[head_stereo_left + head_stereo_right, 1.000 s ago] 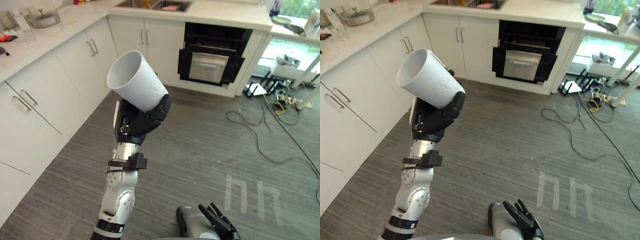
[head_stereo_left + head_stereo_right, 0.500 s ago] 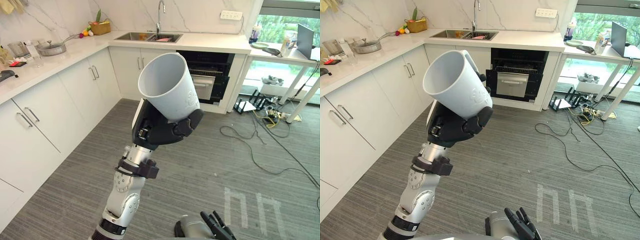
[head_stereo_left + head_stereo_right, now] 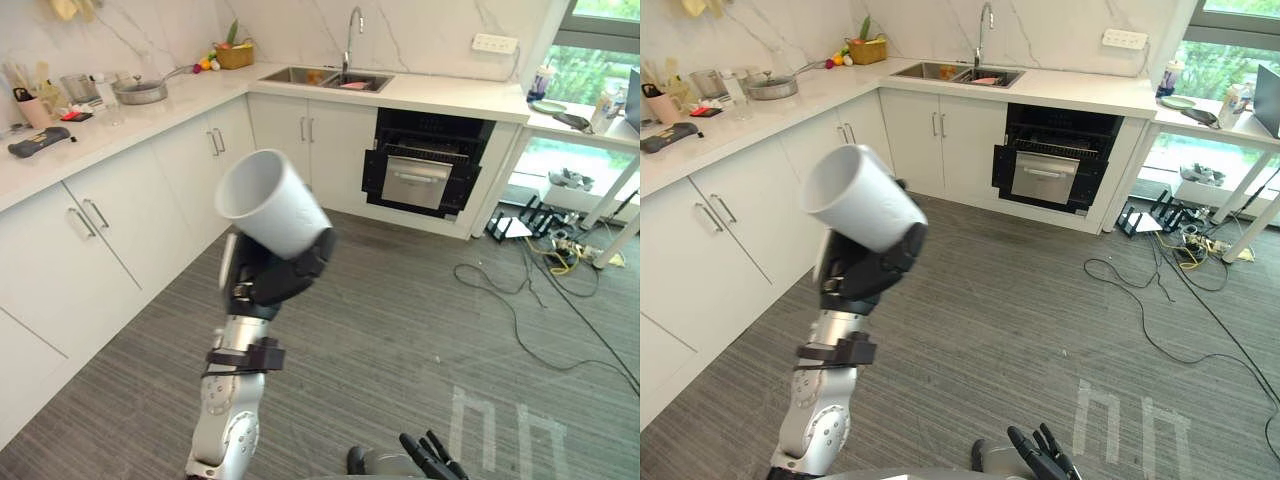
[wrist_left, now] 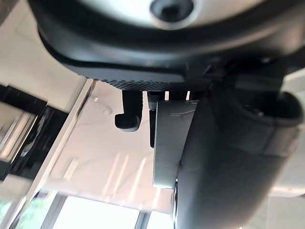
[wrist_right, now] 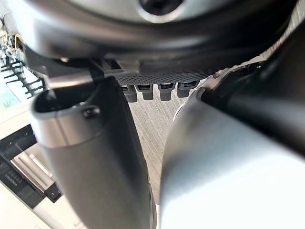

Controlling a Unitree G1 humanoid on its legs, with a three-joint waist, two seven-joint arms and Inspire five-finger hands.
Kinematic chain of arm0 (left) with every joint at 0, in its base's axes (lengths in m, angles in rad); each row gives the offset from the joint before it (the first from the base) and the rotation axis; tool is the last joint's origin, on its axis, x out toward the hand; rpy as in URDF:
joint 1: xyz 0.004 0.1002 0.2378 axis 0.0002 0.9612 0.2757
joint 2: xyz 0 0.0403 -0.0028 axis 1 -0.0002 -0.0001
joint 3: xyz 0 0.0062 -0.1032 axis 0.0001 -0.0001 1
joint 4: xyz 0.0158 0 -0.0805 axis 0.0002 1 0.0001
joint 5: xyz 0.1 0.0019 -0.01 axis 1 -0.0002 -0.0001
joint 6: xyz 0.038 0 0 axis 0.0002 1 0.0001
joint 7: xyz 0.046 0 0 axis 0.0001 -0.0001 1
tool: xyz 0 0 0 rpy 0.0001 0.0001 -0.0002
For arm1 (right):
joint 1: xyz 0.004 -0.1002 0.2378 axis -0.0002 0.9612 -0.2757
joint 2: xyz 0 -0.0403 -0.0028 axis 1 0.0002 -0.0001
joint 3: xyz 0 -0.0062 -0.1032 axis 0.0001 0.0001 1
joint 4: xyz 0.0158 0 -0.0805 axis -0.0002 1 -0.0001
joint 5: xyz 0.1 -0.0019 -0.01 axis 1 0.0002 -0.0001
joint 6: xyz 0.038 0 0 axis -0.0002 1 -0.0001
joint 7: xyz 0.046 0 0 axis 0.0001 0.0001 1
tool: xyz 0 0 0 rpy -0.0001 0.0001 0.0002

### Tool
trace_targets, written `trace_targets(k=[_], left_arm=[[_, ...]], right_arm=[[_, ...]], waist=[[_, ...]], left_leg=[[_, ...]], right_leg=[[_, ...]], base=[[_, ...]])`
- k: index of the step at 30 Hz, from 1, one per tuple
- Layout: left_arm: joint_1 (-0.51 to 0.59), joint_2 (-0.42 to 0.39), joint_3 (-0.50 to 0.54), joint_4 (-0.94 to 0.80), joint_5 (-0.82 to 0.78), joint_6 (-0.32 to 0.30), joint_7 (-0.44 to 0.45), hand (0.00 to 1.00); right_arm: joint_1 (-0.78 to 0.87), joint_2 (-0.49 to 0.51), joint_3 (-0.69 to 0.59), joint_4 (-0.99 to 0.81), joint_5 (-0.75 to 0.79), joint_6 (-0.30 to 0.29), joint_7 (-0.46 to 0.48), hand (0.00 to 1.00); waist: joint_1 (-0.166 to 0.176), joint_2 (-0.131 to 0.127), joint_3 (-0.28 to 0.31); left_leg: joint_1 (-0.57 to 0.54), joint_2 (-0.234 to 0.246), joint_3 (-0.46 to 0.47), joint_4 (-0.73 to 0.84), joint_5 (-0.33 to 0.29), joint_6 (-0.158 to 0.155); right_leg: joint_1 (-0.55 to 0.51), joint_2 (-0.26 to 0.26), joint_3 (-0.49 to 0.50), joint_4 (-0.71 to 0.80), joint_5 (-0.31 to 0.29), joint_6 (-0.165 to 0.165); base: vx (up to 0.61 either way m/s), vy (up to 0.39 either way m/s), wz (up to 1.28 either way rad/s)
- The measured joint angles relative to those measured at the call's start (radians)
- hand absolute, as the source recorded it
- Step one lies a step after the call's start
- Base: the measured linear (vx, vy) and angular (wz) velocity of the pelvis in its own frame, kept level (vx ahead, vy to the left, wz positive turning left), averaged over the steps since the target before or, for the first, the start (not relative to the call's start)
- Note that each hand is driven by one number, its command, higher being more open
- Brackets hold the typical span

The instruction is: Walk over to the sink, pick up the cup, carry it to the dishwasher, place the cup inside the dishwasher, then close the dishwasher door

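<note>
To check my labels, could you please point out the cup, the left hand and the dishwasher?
cup (image 3: 293,214), left eye view, its white side wall.
left hand (image 3: 263,281), left eye view, its dark palm.
dishwasher (image 3: 417,183), left eye view, its silver front panel.

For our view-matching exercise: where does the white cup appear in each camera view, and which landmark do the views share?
Left eye view: cup left of centre, held up in the left hand.
Right eye view: cup further left.
Left wrist view: pale surface beside the hand, possibly the cup; cannot tell.
Right wrist view: right hand over the floor.
Shared landmark: the dishwasher under the counter.
</note>
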Motion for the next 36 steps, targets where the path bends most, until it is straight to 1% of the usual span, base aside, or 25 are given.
trace_targets(k=[1,3,4,5,6,7,9,11,12,13,16,17,19,20,22,24,25,26,27,28,30,32,33,35,36], left_arm=[[0.029,-0.017,0.049,-0.004,-0.027,-0.018,0.040,0.00],[0.060,-0.026,0.072,-0.005,-0.054,-0.041,0.072,0.00],[0.093,-0.045,0.072,-0.007,-0.068,-0.043,0.089,0.00],[0.107,-0.063,0.067,-0.007,-0.071,-0.040,0.089,0.00],[0.106,-0.069,0.063,-0.006,-0.071,-0.037,0.088,0.00],[0.102,-0.066,0.045,-0.002,-0.069,-0.036,0.078,0.00],[0.088,-0.038,0.027,0.051,-0.058,-0.028,0.046,0.00],[0.088,-0.023,0.032,0.081,-0.059,-0.018,0.037,0.00],[0.086,-0.025,0.034,0.081,-0.059,-0.016,0.036,0.00],[0.083,-0.025,0.039,0.078,-0.058,-0.016,0.033,0.00],[0.080,-0.032,0.034,0.076,-0.057,-0.015,0.031,0.00],[0.079,-0.031,0.028,0.077,-0.057,-0.015,0.030,0.00],[0.078,-0.030,0.033,0.083,-0.060,-0.015,-0.002,0.00],[0.073,-0.029,0.038,0.084,-0.060,-0.015,-0.006,0.00],[0.046,-0.026,0.043,0.107,-0.062,-0.014,-0.013,0.00],[0.044,-0.017,0.042,0.115,-0.061,-0.013,-0.013,0.00],[0.043,-0.002,0.047,0.104,-0.060,-0.006,-0.013,0.00],[0.041,0.005,0.047,0.101,-0.060,-0.006,-0.013,0.00],[0.040,0.014,0.046,0.101,-0.057,-0.001,-0.010,0.00],[0.040,0.019,0.045,0.092,-0.038,0.009,0.000,0.00],[0.038,0.034,0.039,0.067,-0.005,0.014,0.023,0.00],[0.014,0.045,0.017,0.056,0.008,0.016,0.039,0.00],[0.011,0.043,0.010,0.056,0.011,0.016,0.040,0.00],[-0.004,0.039,0.004,0.056,0.009,0.016,0.038,0.00],[-0.004,0.038,0.006,0.056,0.005,0.016,0.037,0.00]], right_arm=[[-0.002,-0.019,0.004,-0.001,-0.009,-0.009,0.012,1.00],[-0.003,-0.026,0.015,0.000,-0.008,-0.013,0.021,1.00],[-0.012,-0.044,0.029,0.002,-0.009,-0.011,0.026,1.00],[-0.022,-0.049,0.028,-0.001,-0.009,-0.011,0.033,1.00],[-0.028,-0.052,0.026,-0.001,-0.009,-0.012,0.038,1.00],[-0.042,-0.052,0.020,0.009,-0.007,-0.014,0.044,1.00],[-0.068,-0.060,0.018,0.077,-0.004,-0.016,0.054,1.00],[-0.094,-0.071,0.015,0.121,-0.003,-0.016,0.067,1.00],[-0.107,-0.074,0.006,0.133,-0.004,-0.020,0.080,1.00],[-0.126,-0.072,-0.004,0.138,-0.004,-0.023,0.087,1.00],[-0.146,-0.073,0.000,0.141,-0.004,-0.045,0.099,1.00],[-0.149,-0.073,0.000,0.146,-0.004,-0.046,0.098,1.00],[-0.156,-0.074,-0.004,0.163,-0.008,-0.047,0.091,1.00],[-0.162,-0.074,-0.009,0.169,-0.008,-0.048,0.089,1.00],[-0.163,-0.067,-0.022,0.201,-0.009,-0.048,0.088,1.00],[-0.138,-0.054,-0.026,0.210,-0.020,-0.054,0.088,1.00],[-0.127,-0.040,-0.032,0.226,-0.044,-0.057,0.088,1.00],[-0.125,-0.037,-0.035,0.235,-0.052,-0.057,0.088,1.00],[-0.114,-0.029,-0.055,0.238,-0.068,-0.065,0.086,1.00],[-0.108,-0.029,-0.069,0.233,-0.072,-0.076,0.089,1.00],[-0.110,-0.028,-0.069,0.212,-0.089,-0.083,0.093,1.00],[-0.115,-0.020,-0.068,0.188,-0.097,-0.095,0.110,1.00],[-0.116,-0.016,-0.067,0.181,-0.103,-0.095,0.110,1.00],[-0.109,0.002,-0.065,0.133,-0.117,-0.092,0.109,1.00],[-0.105,0.011,-0.056,0.117,-0.117,-0.082,0.108,1.00]], waist=[[0.019,0.002,0.008],[0.035,-0.027,0.033],[0.040,-0.003,0.038],[0.048,0.020,0.039],[0.052,0.029,0.043],[0.055,0.031,0.050],[0.057,0.018,0.062],[0.059,0.010,0.075],[0.061,0.009,0.081],[0.064,0.002,0.102],[0.072,0.000,0.126],[0.072,-0.002,0.131],[0.079,-0.014,0.134],[0.077,-0.015,0.136],[0.072,-0.031,0.139],[0.072,-0.053,0.123],[0.074,-0.084,0.113],[0.072,-0.092,0.112],[0.074,-0.093,0.113],[0.070,-0.086,0.116],[0.048,-0.074,0.110],[0.020,-0.062,0.113],[0.019,-0.057,0.113],[0.013,-0.036,0.127],[0.008,-0.036,0.127]], left_leg=[[0.017,0.012,0.008,0.029,-0.004,0.007],[-0.060,0.042,0.026,0.304,-0.012,0.037],[-0.169,0.107,-0.002,0.548,0.026,0.102],[-0.262,0.167,-0.015,0.722,0.126,0.154],[-0.298,0.189,-0.015,0.785,0.162,0.141],[-0.375,0.191,-0.011,0.875,0.129,0.118],[-0.418,0.135,0.021,0.809,0.050,0.078],[-0.418,0.055,0.065,0.551,0.021,0.036],[-0.426,0.008,0.071,0.323,0.046,0.011],[-0.435,-0.024,0.042,0.163,0.141,-0.004],[-0.501,-0.011,-0.027,0.058,0.264,-0.049],[-0.503,-0.010,-0.031,0.061,0.286,-0.047],[-0.482,-0.041,-0.054,0.085,0.383,0.012],[-0.483,-0.049,-0.055,0.112,0.397,0.010],[-0.477,-0.078,-0.034,0.249,0.272,0.037],[-0.449,-0.111,-0.026,0.277,0.205,0.048],[-0.408,-0.152,-0.015,0.294,0.149,0.059],[-0.386,-0.163,-0.008,0.294,0.130,0.065],[-0.341,-0.181,-0.010,0.278,0.100,0.081],[-0.277,-0.198,-0.012,0.241,0.084,0.090],[-0.203,-0.197,-0.036,0.185,0.071,0.090],[-0.108,-0.168,-0.076,0.105,0.079,0.078],[-0.085,-0.156,-0.081,0.084,0.078,0.075],[-0.010,-0.108,-0.112,0.049,0.053,0.028],[0.014,-0.092,-0.124,0.050,0.040,0.006]], right_leg=[[0.028,-0.004,-0.007,0.122,-0.113,-0.007],[0.110,0.001,0.004,0.088,-0.204,-0.008],[0.145,0.034,0.002,0.048,-0.213,-0.014],[0.182,0.073,0.005,-0.006,-0.209,-0.030],[0.207,0.088,0.005,-0.036,-0.204,-0.038],[0.235,0.103,0.011,-0.084,-0.184,-0.070],[0.307,0.104,0.025,-0.167,-0.149,-0.091],[0.377,0.103,0.061,-0.260,-0.119,-0.085],[0.406,0.103,0.084,-0.310,-0.097,-0.068],[0.439,0.100,0.117,-0.336,-0.095,-0.066],[0.496,0.105,0.178,-0.361,-0.124,-0.030],[0.512,0.101,0.187,-0.362,-0.134,-0.022],[0.549,0.069,0.229,-0.339,-0.187,0.022],[0.548,0.057,0.232,-0.314,-0.205,0.038],[0.527,0.007,0.229,-0.144,-0.253,0.103],[0.484,-0.031,0.223,0.028,-0.263,0.123],[0.416,-0.078,0.225,0.232,-0.222,0.196],[0.387,-0.094,0.224,0.309,-0.177,0.209],[0.349,-0.120,0.201,0.416,-0.080,0.177],[0.303,-0.143,0.173,0.520,-0.033,0.137],[0.222,-0.115,0.157,0.558,-0.100,0.092],[0.117,-0.060,0.095,0.415,-0.180,0.068],[0.096,-0.044,0.081,0.351,-0.186,0.060],[0.053,0.025,0.066,0.086,-0.160,0.059],[0.048,0.058,0.106,-0.046,-0.104,0.056]], base=[[0.13,-0.079,0.13],[0.14,-0.135,-0.08],[0.16,-0.218,-0.20],[0.16,-0.203,-0.19],[0.23,-0.130,-0.18],[0.23,-0.105,-0.07],[0.24,-0.095,-0.14],[0.24,-0.054,-0.42],[0.29,-0.014,-0.58],[0.30,0.007,-0.71],[0.35,0.053,-0.64],[0.39,0.121,-0.44],[0.55,0.260,-0.48],[0.56,0.287,-0.30],[0.45,0.251,-0.06],[0.39,0.223,0.06],[0.43,0.212,0.02],[0.51,0.238,-0.05],[0.42,0.178,-0.09],[0.43,0.167,-0.06],[0.42,0.098,0.25],[0.51,0.031,0.48],[0.64,-0.029,0.36],[0.50,-0.055,0.36],[0.46,-0.114,0.44]])
